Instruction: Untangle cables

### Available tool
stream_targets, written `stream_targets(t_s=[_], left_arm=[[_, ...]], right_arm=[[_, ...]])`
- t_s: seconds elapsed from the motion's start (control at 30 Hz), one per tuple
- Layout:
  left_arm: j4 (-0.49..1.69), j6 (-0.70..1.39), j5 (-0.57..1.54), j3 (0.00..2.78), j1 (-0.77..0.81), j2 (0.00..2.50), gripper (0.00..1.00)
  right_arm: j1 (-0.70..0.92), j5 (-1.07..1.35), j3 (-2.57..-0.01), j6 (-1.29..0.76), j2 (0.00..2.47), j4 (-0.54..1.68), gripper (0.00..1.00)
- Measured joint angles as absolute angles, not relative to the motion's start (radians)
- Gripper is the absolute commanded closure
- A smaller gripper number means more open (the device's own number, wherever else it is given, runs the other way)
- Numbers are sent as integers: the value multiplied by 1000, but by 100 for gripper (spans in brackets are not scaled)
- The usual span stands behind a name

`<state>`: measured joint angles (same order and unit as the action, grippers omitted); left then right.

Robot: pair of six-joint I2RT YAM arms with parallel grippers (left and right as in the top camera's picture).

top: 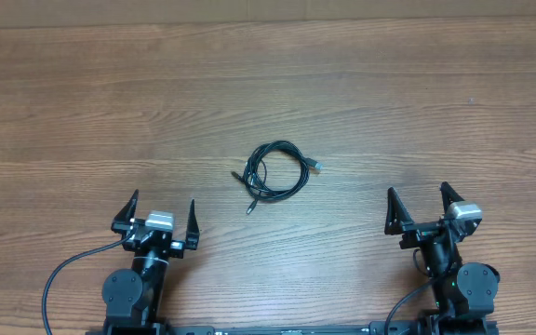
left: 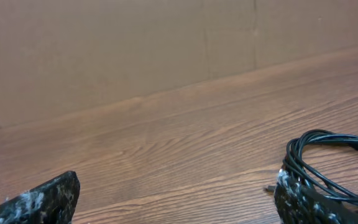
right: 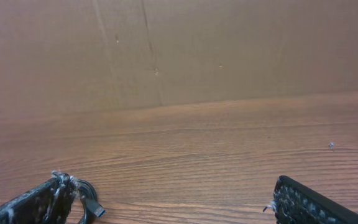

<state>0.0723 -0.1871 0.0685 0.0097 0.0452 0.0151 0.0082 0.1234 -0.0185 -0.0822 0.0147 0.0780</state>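
Found the cables (top: 259, 173) lying as one small coil near the middle of the overhead frame, flat on the tabletop (top: 82, 93), between the two arms and a little higher in the picture. Noted loops stacked over one another, with tiny plug ends (top: 319, 166) poking out at the right, left and lower edges of the coil. Could not tell the number of separate wires.

Saw the left tool (top: 164, 198) at lower left with fingers spread wide, holding nothing, well apart from the coil. Saw the right tool (top: 417, 188) at lower right in the same state: fingers apart, empty, clear of the wires.

Judged nothing yet done toward untangling, and weighed the likely troubles from here:

- Pinching several strands at once, thanks to the closely stacked loops; likely to drag the whole coil along instead of parting it.
- Pulling a plug end while threaded through a loop; likely to tighten a knot rather than free it.
- Missing the thin wire altogether, so low against the tabletop, and scraping fingertips on the wood.
- Tugging with one tool alone, with nothing pinning the rest; likely to slide the bundle across the tabletop, still tangled.
- Bringing both tools onto so small a coil together; some risk of knocking one against the other.
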Motion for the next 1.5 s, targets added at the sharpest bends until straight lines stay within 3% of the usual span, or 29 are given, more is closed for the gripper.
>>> stream_targets(t_s=[0.83,1.33,1.5], left_arm=[[-12,-187,148,9,45,15,0],[80,-183,154,42,45,15,0],[195,-160,169,107,45,28,1]], right_arm=[[8,163,-19,-117,15,76,0],[8,245,-31,-127,15,143,0],[8,265,-125,-128,15,261,0]])
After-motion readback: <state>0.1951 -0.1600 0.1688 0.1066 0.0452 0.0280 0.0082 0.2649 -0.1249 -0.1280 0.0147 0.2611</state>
